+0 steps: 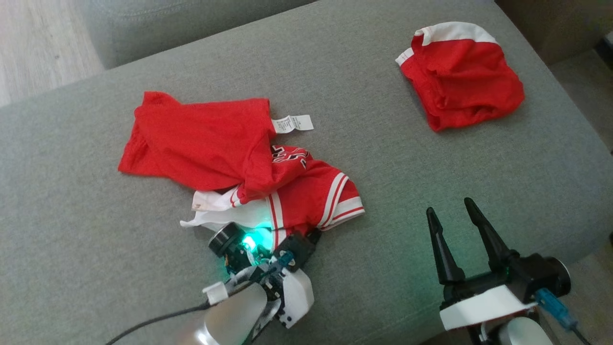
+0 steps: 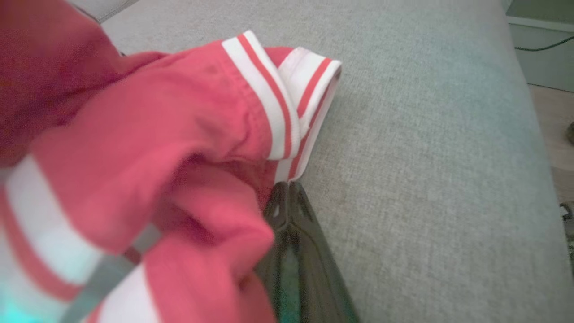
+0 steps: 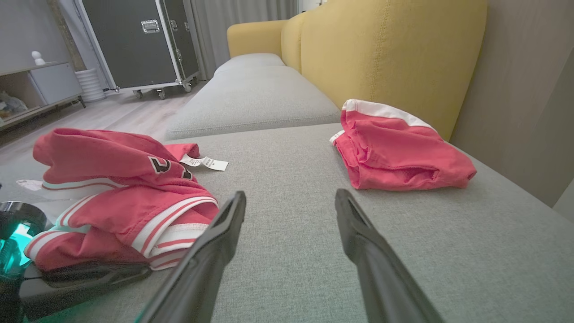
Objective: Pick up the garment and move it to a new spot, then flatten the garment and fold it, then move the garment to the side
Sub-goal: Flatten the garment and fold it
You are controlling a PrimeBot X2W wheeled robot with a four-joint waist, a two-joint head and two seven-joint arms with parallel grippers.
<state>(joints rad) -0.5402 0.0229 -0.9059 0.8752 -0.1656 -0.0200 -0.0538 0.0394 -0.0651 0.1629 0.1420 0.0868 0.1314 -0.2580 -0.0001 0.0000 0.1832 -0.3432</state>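
The garment [image 1: 201,143] is a red jersey with white stripes, lying crumpled on the grey sofa cushion [image 1: 383,167], its white care label [image 1: 292,123] sticking out at the far side. My left gripper [image 1: 306,237] sits at the garment's near striped hem. In the left wrist view its fingers [image 2: 291,233] are pressed together at that hem [image 2: 287,134], with red cloth draped over them. My right gripper [image 1: 448,206] hovers open above bare cushion to the right of the garment [image 3: 116,179], nothing between its fingers [image 3: 354,224].
A second red garment [image 1: 459,76] with a white band lies folded at the cushion's far right, in front of the yellow sofa back [image 3: 381,45]. Wooden floor [image 1: 33,43] lies beyond the cushion's left edge, with a black wheeled case [image 3: 134,40] farther off.
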